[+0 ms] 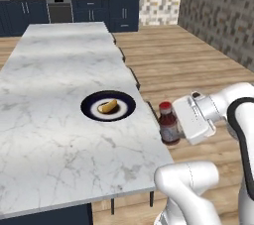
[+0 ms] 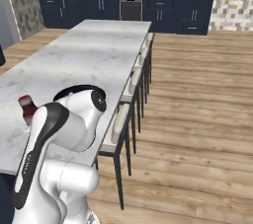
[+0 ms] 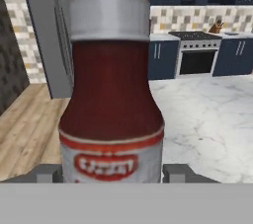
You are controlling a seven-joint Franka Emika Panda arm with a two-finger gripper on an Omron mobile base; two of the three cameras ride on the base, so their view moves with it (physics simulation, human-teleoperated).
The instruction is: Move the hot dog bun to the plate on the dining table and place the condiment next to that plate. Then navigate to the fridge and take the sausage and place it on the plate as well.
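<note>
One bottle of condiment point(image 1: 168, 124) stands upright between the gripper point(image 3: 112, 172) fingers, which clasp its lower body, just off the dining table point(image 1: 54, 135) edge. Its plate point(image 1: 108, 106), bun point(image 1: 107, 105) aboard, lies away from the hand, across that edge.

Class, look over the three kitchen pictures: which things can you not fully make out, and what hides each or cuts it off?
- Bottle: base cut off at the hand view's bottom; label print blurred.
- Bottle in the right base view: lower part hidden behind the arm.
- Plate: mostly hidden by the arm, right base view.
- Gripper: fingers not clear, left base view; contact with the bottle cannot be told.
- Bun: too small for detail.
</note>
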